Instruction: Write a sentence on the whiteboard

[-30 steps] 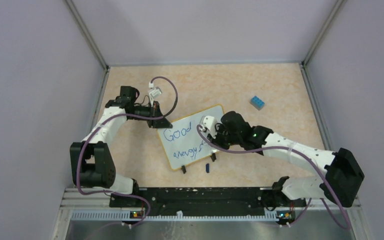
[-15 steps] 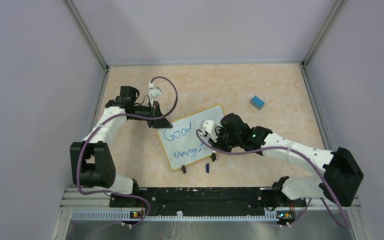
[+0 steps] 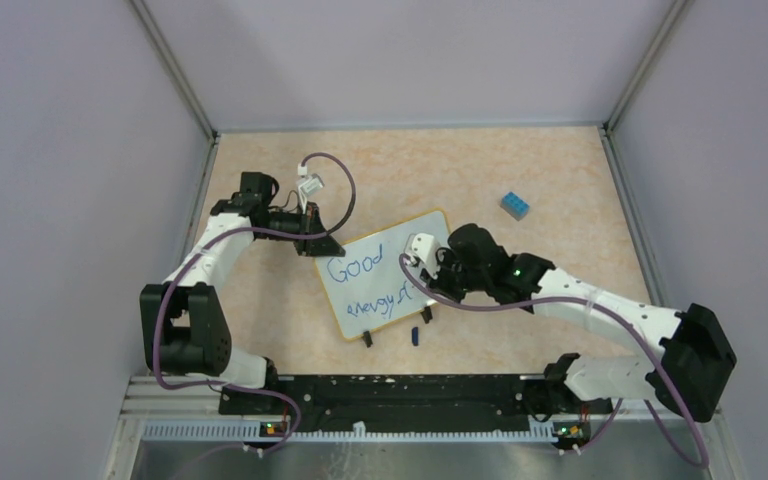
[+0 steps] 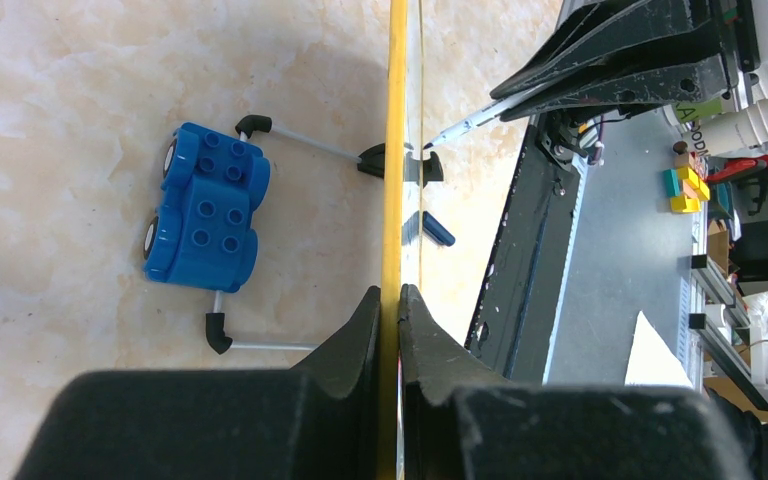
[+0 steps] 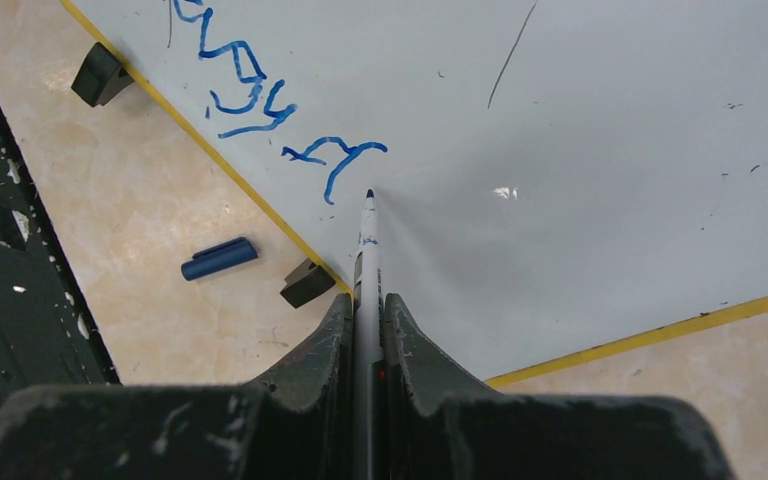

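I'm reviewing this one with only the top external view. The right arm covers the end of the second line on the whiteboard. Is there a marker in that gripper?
Observer: Yes. The right wrist view shows the right gripper shut on a marker, its tip just beside the last blue stroke of the sentence on the whiteboard.
Operator: And the left one, is it gripping the board or only resting against it?
Observer: The left gripper is shut on the board's yellow rim, seen edge-on in its own camera.
Operator: What's the small dark thing by the front foot?
Observer: A blue marker cap, lying on the table apart from the clip foot.
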